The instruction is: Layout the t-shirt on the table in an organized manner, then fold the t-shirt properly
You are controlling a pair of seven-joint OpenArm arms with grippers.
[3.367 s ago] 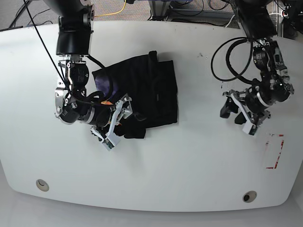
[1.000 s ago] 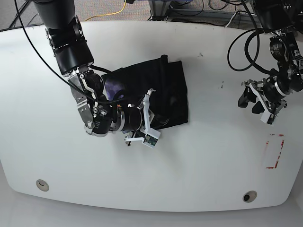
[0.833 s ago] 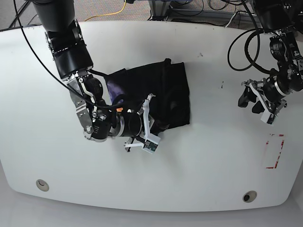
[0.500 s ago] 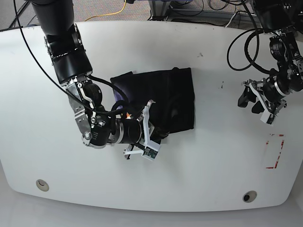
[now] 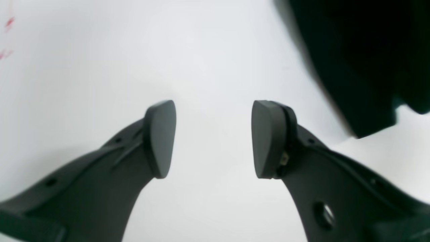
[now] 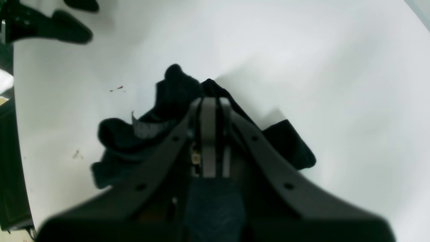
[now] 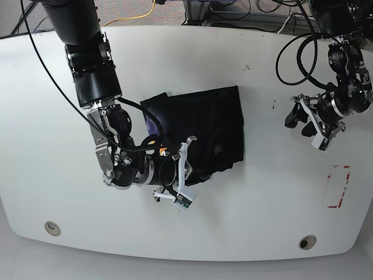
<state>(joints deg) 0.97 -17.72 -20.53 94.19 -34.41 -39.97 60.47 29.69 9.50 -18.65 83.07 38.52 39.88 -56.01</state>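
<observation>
The black t-shirt [image 7: 213,125] lies bunched in a rough rectangle on the white table [image 7: 262,204], with a sliver of purple print at its left edge. My right gripper [image 7: 191,169] is at the shirt's front edge. In the right wrist view this gripper [image 6: 208,101] is shut on a fold of the black t-shirt [image 6: 168,101], and cloth bulges on both sides of the fingers. My left gripper [image 7: 308,123] hovers over bare table to the right of the shirt. Its fingers [image 5: 161,137] stand apart in the left wrist view, the gripper [image 5: 213,139] open with nothing between them.
A red-outlined rectangle mark [image 7: 337,186] lies at the right edge. Two round metal fittings [image 7: 52,227] [image 7: 307,242] sit near the front edge. Small dark specks [image 7: 273,107] dot the table between shirt and left arm. A blurred black mass [image 5: 362,60] fills the left wrist view's upper right.
My right arm has dragged the t-shirt rightward and toward the front edge, its gripper now shut on the cloth. The left gripper has shifted slightly, still open.
</observation>
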